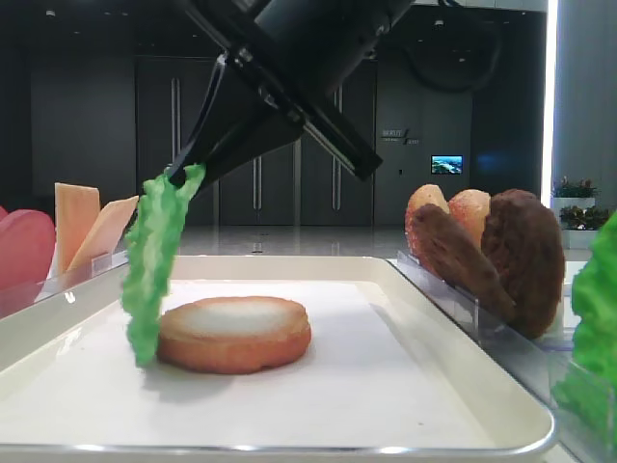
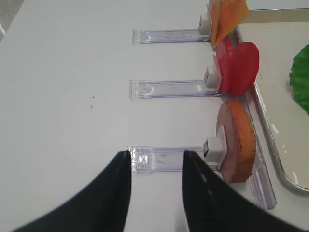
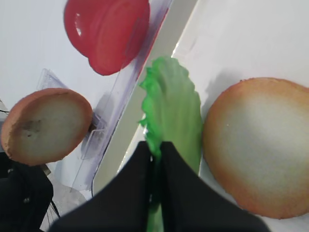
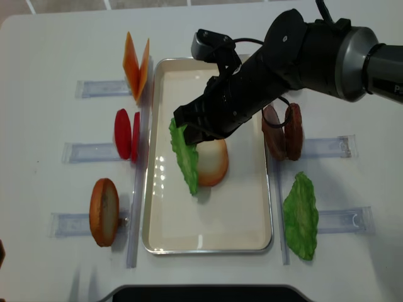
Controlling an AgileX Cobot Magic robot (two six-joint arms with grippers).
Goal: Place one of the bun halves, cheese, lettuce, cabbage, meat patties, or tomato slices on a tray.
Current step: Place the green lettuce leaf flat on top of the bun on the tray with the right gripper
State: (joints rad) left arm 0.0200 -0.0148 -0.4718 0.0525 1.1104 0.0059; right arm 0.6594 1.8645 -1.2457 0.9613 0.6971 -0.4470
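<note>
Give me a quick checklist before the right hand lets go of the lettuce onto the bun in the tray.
1. Right hand shut on the lettuce: ok, the leaf is pinched at its top edge.
2. Lettuce over the tray: ok, it hangs inside the rim.
3. Lettuce centred over the bun half: not ok, it dangles beside the bun's left edge.
4. Bun half lying flat, cut face up: ok.
5. Left hand out of the way: ok, it is over the table by the racks, holding nothing.
6. Lettuce tip clear of the tray paper: cannot tell.
</note>
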